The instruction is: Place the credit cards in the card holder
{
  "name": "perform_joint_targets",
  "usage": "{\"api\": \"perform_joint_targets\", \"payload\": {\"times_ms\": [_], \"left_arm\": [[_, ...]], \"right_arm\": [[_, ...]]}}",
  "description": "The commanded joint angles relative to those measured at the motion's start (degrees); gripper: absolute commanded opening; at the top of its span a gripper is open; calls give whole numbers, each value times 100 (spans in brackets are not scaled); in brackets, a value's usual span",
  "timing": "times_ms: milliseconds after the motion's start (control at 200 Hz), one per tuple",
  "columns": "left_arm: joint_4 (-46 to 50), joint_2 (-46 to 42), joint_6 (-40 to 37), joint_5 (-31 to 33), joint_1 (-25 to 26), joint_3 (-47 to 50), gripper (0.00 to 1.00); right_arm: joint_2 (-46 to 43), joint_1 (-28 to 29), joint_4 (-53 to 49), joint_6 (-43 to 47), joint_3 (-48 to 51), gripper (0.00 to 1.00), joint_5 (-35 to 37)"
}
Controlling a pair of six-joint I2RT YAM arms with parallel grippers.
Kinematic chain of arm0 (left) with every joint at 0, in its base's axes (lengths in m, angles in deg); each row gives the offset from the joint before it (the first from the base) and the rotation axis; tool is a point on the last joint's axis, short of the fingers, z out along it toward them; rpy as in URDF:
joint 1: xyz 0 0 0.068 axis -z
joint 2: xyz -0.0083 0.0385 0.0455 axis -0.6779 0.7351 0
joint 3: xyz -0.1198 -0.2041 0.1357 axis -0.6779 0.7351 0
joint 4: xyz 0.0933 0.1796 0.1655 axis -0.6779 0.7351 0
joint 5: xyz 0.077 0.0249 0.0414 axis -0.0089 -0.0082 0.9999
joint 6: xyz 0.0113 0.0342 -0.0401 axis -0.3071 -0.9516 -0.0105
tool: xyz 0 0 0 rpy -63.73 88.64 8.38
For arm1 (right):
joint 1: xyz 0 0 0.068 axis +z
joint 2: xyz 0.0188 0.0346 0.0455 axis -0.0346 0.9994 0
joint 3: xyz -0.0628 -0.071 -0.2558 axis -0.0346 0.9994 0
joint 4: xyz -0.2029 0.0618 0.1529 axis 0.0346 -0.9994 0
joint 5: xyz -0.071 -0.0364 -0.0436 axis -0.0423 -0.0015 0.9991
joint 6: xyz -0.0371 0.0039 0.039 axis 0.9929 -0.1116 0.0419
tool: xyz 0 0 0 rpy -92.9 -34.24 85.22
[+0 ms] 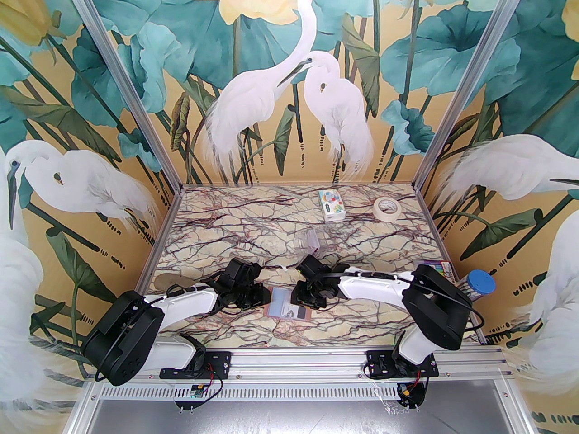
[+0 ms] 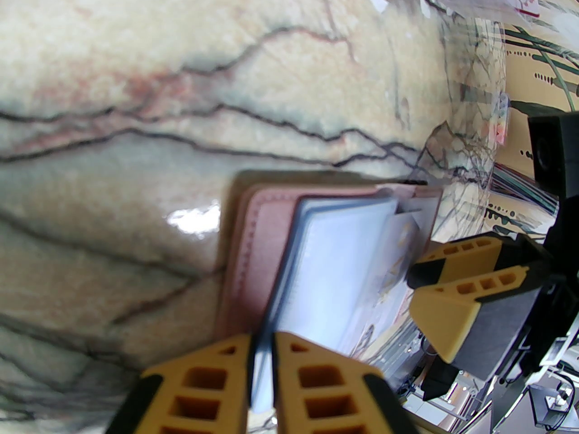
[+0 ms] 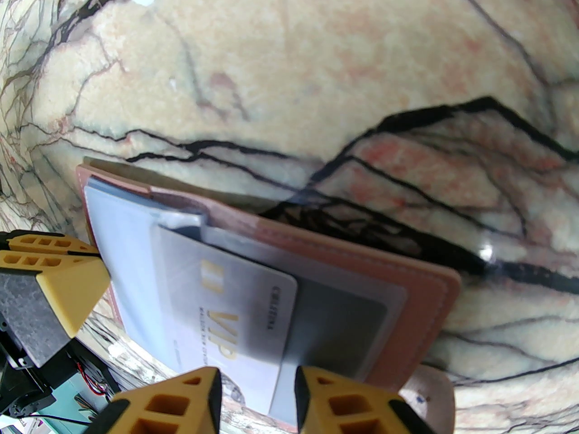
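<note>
Card holder point(image 3: 420, 296): left end effector point(image 2: 261, 337) pinches its sleeve point(image 2: 325, 265); right end effector point(image 3: 258, 378) straddles grey card point(image 3: 253, 296), grip unclear.

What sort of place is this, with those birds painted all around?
Probably a robot test booth: a left arm and a right arm bolted to a metal rail, facing a marble-patterned table boxed in by heron-wallpaper walls on aluminium framing.

left end effector point(image 2: 261, 351) pinched tight, right end effector point(image 3: 258, 382) parted, both facing each other.
</note>
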Motion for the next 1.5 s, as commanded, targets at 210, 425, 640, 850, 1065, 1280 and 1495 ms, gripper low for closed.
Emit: {"api": "perform_joint_targets", "payload": {"times_ms": [210, 425, 640, 850, 1065, 1280, 1495], "left_arm": [[240, 173, -84, 232, 72, 80, 15], [240, 176, -80, 234, 72, 85, 15], [240, 167, -76, 234, 72, 93, 15], [240, 160, -68, 234, 72, 93, 15], [240, 160, -76, 239, 72, 93, 15], [240, 163, -74, 230, 72, 92, 15], [240, 163, -67, 229, 72, 90, 15]], "right_arm": [[168, 86, -15, 112, -198, 26, 13], [245, 127, -74, 160, -303, 23, 12], [334, 167, -67, 199, -393, 21, -14], [417, 211, -66, 208, -485, 20, -8], [521, 259, -103, 228, -617, 20, 12], [644, 299, -120, 248, -732, 20, 11], [705, 347, -147, 253, -829, 20, 47]]}}
